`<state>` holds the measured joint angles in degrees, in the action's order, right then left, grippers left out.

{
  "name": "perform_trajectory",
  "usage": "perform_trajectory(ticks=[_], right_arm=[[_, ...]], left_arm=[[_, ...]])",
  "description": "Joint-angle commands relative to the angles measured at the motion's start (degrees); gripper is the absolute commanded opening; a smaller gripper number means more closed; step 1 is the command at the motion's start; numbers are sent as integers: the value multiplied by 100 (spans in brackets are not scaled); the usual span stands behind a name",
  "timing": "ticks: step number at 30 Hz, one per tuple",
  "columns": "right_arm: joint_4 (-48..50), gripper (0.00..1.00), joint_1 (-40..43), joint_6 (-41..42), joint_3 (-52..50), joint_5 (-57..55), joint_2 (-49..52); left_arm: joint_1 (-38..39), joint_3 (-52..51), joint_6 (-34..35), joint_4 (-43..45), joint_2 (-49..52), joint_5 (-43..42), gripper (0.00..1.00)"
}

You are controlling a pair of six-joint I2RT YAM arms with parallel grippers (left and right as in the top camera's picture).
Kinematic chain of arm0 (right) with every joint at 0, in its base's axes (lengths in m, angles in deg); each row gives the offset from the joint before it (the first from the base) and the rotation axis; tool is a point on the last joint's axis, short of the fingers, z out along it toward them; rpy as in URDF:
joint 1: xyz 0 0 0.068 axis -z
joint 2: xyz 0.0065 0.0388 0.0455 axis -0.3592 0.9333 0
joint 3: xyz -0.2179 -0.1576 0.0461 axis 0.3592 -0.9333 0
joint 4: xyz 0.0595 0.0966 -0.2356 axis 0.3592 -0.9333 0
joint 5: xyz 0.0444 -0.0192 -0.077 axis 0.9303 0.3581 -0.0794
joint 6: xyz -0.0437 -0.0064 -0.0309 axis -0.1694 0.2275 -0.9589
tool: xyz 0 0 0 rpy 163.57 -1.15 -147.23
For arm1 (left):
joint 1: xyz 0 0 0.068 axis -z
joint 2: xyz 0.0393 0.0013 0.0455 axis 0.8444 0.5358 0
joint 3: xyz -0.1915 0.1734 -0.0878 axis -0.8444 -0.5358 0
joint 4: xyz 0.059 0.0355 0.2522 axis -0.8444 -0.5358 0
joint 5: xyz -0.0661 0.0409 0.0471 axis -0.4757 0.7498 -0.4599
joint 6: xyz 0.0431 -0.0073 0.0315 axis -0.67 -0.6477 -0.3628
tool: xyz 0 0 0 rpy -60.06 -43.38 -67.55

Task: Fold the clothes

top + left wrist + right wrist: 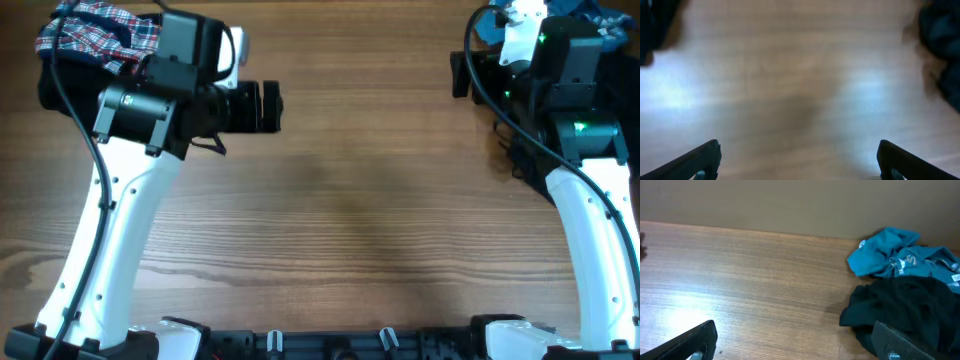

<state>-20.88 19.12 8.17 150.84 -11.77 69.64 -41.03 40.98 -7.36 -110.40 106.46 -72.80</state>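
The red, navy and white plaid garment (95,30) lies bunched at the table's far left corner, partly under my left arm, with black fabric (52,88) beside it. My left gripper (270,107) is open and empty over bare wood to the right of that pile; its wrist view (799,150) is blurred. A crumpled blue garment (895,257) and a black garment (900,305) lie at the far right corner. My right gripper (795,330) is open and empty, its right finger next to the black garment. In the overhead view the right gripper (458,73) points left, with the blue garment (490,25) behind it.
The wooden table (350,220) fills the view. Dark fabric shows at the left wrist view's upper left (655,25) and right edge (942,45). A beige wall (790,200) stands behind the table's far edge. The arm bases (330,340) sit along the front edge.
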Motion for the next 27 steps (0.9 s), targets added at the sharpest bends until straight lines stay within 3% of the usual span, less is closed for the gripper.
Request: perform_trajectory(ticks=[1,8,15,21,27], right_arm=[[-2,100,20,-35,-20,72,55],[-2,100,20,-37,-20,74,55],[-2,100,20,-35,-20,74,55],[-2,100,20,-37,-20,74,55],[-2,100,20,-37,-20,74,55]], left_arm=[[20,-2,-111,-326,-85,-50,100],[-90,-2,-107,-1036,-131,20,100],[-310,-2,79,-481,-459,33,100],[-588,-551,-15,1309,-1108,608,100],[-1207,-2656,-118,3665,-2415,503,100]])
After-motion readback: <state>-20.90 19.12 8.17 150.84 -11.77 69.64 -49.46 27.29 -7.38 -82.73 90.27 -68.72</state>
